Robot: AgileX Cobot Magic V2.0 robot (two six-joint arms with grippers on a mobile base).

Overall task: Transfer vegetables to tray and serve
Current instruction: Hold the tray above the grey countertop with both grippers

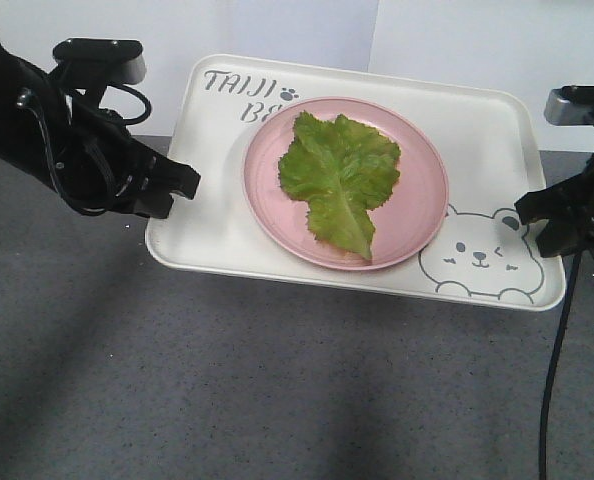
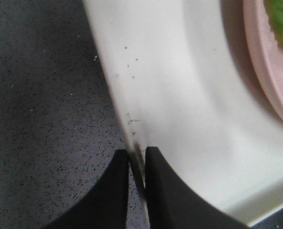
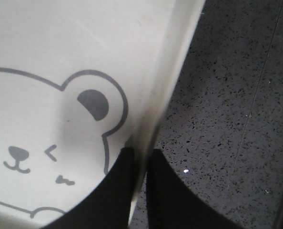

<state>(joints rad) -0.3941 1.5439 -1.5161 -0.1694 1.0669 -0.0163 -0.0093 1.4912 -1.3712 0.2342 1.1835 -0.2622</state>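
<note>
Grey countertop (image 1: 277, 400) under tray (image 1: 497, 130), pink plate (image 1: 417, 225) aboard.

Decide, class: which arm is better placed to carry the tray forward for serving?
Neither alone: left gripper and right gripper each pinch opposite rims of the tray, with the lettuce on the pink plate.

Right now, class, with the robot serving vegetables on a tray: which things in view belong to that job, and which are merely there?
Belongs to the job:
- lettuce leaf
- cream bear-print tray
- left gripper, clamped on the tray's rim
- right gripper, clamped on the opposite rim
- pink plate, under the leaf

Merely there:
- grey speckled tabletop
</note>
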